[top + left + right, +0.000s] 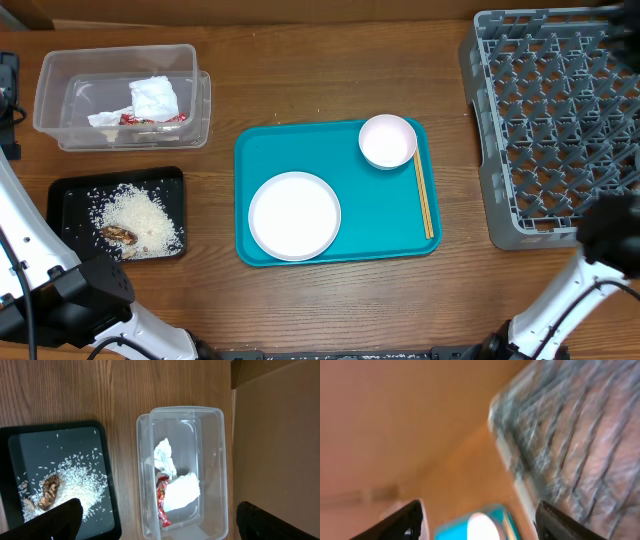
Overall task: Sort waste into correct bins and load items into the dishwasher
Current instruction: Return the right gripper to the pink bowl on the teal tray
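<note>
The clear tub (60, 130) at the back left holds the crumpled white napkin (155, 97) and the red wrapper (150, 119); both show in the left wrist view, napkin (182, 491), wrapper (162, 505). The black tray (70, 195) holds rice (140, 215) and a brown scrap (120, 235). On the teal tray (250, 150) lie a white plate (294, 215), a small white bowl (387, 140) and chopsticks (424, 195). The grey dish rack (555, 120) stands at right. My left gripper (160, 527) is open and empty above the tub. My right gripper (480, 522) is open and empty; its view is blurred.
A cardboard box edge (280, 425) lies beyond the tub in the left wrist view. Bare wooden table (330, 70) lies between the tub and the rack. The arm bases sit along the front edge of the table.
</note>
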{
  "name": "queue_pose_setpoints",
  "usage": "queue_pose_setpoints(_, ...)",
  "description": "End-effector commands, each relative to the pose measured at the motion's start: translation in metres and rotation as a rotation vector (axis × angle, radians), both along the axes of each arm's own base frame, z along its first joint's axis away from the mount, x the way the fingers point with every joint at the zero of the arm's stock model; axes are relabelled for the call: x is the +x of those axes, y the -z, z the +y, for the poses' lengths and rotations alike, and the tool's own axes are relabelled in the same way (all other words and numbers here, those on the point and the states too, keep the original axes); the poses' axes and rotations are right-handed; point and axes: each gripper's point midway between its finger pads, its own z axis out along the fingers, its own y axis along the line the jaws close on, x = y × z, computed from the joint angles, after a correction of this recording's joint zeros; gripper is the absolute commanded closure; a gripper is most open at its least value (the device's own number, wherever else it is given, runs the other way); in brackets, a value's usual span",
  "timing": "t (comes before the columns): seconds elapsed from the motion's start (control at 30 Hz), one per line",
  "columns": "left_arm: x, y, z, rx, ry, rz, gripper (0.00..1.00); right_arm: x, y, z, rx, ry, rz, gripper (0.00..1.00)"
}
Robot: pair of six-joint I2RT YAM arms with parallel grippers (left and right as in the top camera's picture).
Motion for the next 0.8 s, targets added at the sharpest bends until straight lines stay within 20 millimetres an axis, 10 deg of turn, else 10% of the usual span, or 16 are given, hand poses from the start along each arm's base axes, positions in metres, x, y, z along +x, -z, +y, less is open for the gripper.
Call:
queue_pose_setpoints(0.0, -0.001, 0.002, 0.002, 0.007, -0.018, 0.010, 0.00, -0.001, 0.034, 0.057, -0.181, -0.194, 0.084, 0.26)
queue_pose_setpoints(0.2, -0.001, 0.002, 0.002, 0.007, -0.018, 0.010, 0.00, -0.021, 0.076, 0.164, -0.306, -0.413, 0.234, 0.00)
queue_pose_setpoints(0.47, -0.001, 0.002, 0.002, 0.007, -0.017, 0.010, 0.00, -0.044, 0.130, 0.252, -0.471, -0.560, 0.319, 0.00)
queue_pose_setpoints(0.6, -0.001, 0.002, 0.002, 0.007, -0.017, 0.010, 0.00, -0.057, 0.156, 0.280, -0.451, -0.533, 0.384, 0.37)
queue_pose_setpoints(0.77, -0.001, 0.002, 0.002, 0.007, -0.017, 0.010, 0.00, -0.066, 0.188, 0.302, -0.520, -0.548, 0.389, 0.30)
